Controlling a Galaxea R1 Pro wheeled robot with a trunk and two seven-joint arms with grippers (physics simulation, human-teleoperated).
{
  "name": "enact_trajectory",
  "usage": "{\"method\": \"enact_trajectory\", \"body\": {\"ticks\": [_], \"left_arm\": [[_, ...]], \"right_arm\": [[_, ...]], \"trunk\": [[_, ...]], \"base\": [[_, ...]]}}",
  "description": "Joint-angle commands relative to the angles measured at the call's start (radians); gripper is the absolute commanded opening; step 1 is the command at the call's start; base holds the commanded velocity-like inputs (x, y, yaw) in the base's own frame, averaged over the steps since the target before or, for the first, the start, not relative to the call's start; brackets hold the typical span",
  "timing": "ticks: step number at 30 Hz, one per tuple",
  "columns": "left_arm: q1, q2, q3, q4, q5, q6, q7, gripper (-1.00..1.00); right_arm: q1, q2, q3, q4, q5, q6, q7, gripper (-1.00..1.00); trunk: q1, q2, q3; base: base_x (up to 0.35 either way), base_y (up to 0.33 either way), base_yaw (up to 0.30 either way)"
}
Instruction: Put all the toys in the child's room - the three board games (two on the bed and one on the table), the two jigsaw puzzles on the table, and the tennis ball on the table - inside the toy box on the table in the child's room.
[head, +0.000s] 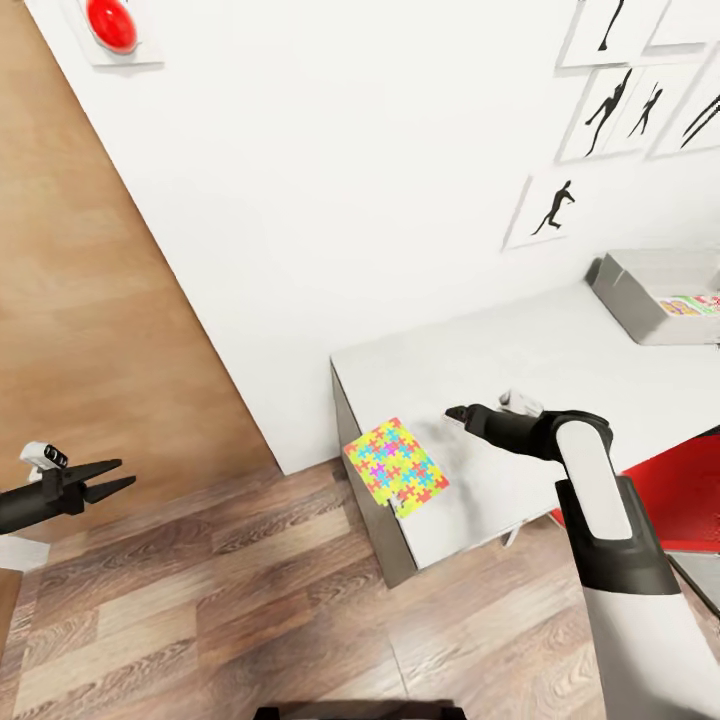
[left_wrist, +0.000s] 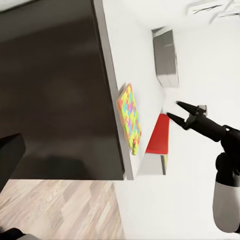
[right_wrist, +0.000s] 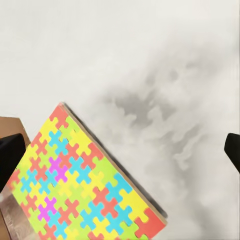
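from the head view, the puzzle (head: 396, 465) lies flat at the near left corner of the table (head: 520, 350), partly over the edge. the right gripper (head: 456, 414) hovers above the tabletop just right of the puzzle, not touching it; whether its fingers are spread i cannot tell here. the toy box (head: 640, 300) sits at the far right of the table with printed boxes inside. the left gripper (head: 112, 477) hangs over the floor (head: 250, 600) well left of the table, fingers spread, holding nothing.

in the left wrist view, the right gripper (left_wrist: 173, 110) has its fingers parted and empty, near the puzzle (left_wrist: 129, 118).

in the right wrist view, the puzzle (right_wrist: 85, 185) rests on the table (right_wrist: 150, 65).
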Motion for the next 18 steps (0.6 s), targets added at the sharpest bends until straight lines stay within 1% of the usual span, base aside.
{"method": "enact_trajectory", "body": {"ticks": [1, 5, 6, 8, 9, 12, 13, 15, 16, 18], "left_arm": [[-0.001, 0.001, -0.004, 0.000, 0.003, 0.011, -0.004, 1.00], [-0.001, 0.001, -0.004, 0.000, 0.003, 0.011, -0.004, 1.00], [-0.001, 0.001, -0.004, 0.000, 0.003, 0.011, -0.003, 1.00], [-0.001, 0.001, -0.004, 0.000, 0.003, 0.011, -0.003, 1.00], [-0.001, 0.001, -0.004, 0.000, 0.003, 0.011, -0.003, 1.00], [-0.001, 0.001, -0.003, 0.000, 0.003, 0.011, -0.003, 1.00], [-0.001, 0.002, -0.003, 0.000, 0.003, 0.011, -0.003, 1.00], [-0.001, 0.002, -0.003, 0.000, 0.003, 0.011, -0.003, 1.00], [-0.001, 0.002, -0.002, 0.003, 0.003, 0.011, -0.003, 1.00], [-0.001, 0.001, -0.002, 0.008, 0.003, 0.011, -0.002, 1.00]], "right_arm": [[-0.001, 0.000, 0.005, -0.005, -0.009, 0.002, -0.009, 1.00], [0.004, 0.006, 0.039, -0.014, -0.010, 0.002, -0.005, 1.00], [0.012, 0.008, 0.052, -0.016, -0.011, 0.002, 0.002, 1.00], [0.023, 0.010, 0.063, -0.017, -0.011, 0.002, 0.016, 1.00], [0.034, 0.012, 0.072, -0.018, -0.011, 0.002, 0.037, 1.00], [0.050, 0.018, 0.081, -0.019, -0.011, 0.002, 0.086, 1.00], [0.058, 0.020, 0.083, -0.019, -0.011, 0.002, 0.132, 1.00], [0.065, 0.022, 0.083, -0.019, -0.010, 0.002, 0.189, 1.00], [0.074, 0.020, 0.081, -0.019, -0.009, 0.002, 0.256, 1.00], [0.090, 0.018, 0.078, -0.019, -0.009, 0.001, 0.332, 1.00]], "trunk": [[0.001, -0.002, 0.000], [0.001, -0.002, 0.006], [0.001, -0.002, 0.007], [0.001, -0.002, 0.010], [0.001, -0.002, 0.012], [0.001, -0.002, 0.016], [0.001, -0.002, 0.018], [0.001, -0.002, 0.021], [0.001, -0.002, 0.022], [0.001, -0.002, 0.025]], "base": [[0.000, 0.000, -0.150], [0.000, 0.000, -0.151], [0.000, 0.000, -0.151], [0.000, 0.000, -0.148], [0.000, 0.000, -0.140], [0.000, 0.000, -0.134], [0.000, 0.000, -0.122], [0.000, 0.000, -0.113], [0.000, 0.000, -0.103], [0.000, 0.000, -0.099]]}}
